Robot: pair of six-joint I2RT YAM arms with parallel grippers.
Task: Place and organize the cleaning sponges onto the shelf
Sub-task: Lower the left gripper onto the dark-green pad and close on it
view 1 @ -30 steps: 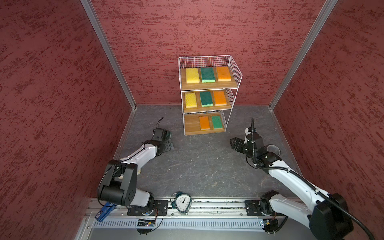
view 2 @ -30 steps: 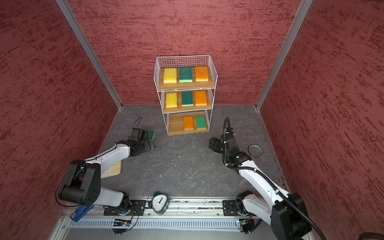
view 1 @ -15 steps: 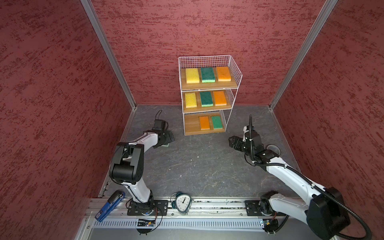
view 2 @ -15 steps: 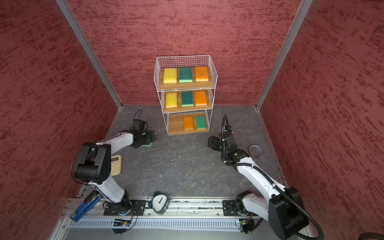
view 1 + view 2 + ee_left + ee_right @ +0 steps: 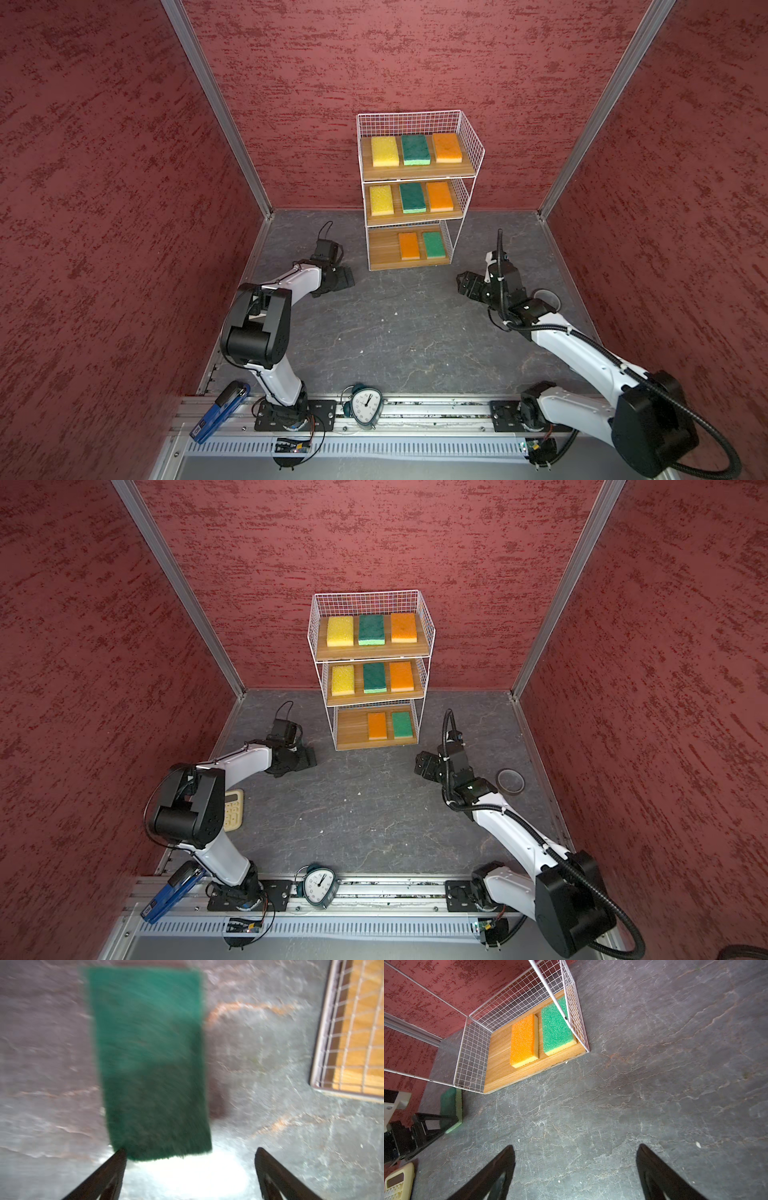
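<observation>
L hand (image 5: 190, 1149) wide at grn sponge (image 5: 149, 1059)

No writing can be read — the numerals on the clock (image 5: 366, 409) are too small

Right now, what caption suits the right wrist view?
Orange sponge and green sponge side by side on the shelf; a third sponge lies on the floor.

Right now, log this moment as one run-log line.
left tool: open, at green sponge on floor, not gripping | right tool: open, empty, over floor | shelf: eight sponges, bottom board partly bare
</observation>
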